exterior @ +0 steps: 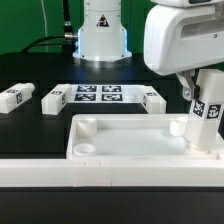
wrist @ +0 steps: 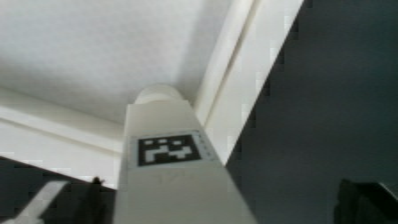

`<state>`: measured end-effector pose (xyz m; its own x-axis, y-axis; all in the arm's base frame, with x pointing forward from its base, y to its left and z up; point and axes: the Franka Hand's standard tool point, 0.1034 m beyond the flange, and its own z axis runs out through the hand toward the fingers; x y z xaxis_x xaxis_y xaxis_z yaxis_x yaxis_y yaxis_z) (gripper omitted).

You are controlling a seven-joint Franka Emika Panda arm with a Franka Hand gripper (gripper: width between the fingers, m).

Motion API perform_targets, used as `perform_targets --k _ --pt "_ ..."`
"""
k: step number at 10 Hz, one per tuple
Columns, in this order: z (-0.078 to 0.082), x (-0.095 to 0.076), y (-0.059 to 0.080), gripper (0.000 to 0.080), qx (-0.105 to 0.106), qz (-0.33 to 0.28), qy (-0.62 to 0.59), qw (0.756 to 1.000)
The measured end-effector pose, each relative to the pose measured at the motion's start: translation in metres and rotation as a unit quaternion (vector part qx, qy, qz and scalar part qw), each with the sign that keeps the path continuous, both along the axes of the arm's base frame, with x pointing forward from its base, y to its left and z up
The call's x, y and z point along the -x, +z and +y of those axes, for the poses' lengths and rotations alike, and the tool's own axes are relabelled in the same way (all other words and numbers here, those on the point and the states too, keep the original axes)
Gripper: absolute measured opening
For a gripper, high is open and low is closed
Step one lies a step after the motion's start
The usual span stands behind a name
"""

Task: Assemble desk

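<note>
gripper: jaws spread wide, straddling upright leg, not pinching it
upright leg: planted in tabletop corner, exterior view's right; looks set for fastening
tabletop: against low wall, probably as a brace
spare legs: three lying near marker board

The tabletop looks like smooth white moulded plastic with a faint sheen. The upright leg is the same white plastic but matt, with a printed black-and-white tag lying flat on one face. The counter is dull matt black, the marker board is flat white with printed squares, and the robot's casing is glossy white plastic.
</note>
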<state>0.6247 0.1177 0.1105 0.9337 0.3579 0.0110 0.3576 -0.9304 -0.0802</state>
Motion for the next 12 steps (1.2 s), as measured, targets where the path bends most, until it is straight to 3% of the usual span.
perform_targets --k 3,5,7,8,12 --pt "-0.0081 -0.0042 0.0038 0.0649 0.001 -0.005 -0.003 1.0" --pt "-0.0054 -0.0038 0.0039 0.0606 0.001 -0.004 -0.004 1.0" --pt "-0.0073 -0.0039 0.0035 0.0333 0.002 -0.004 -0.004 1.0" --pt "-0.0092 -0.0042 0.0034 0.0304 0.002 -0.004 -0.006 1.0" --pt "-0.0109 -0.0042 0.0031 0.0303 0.002 -0.003 -0.015 1.0"
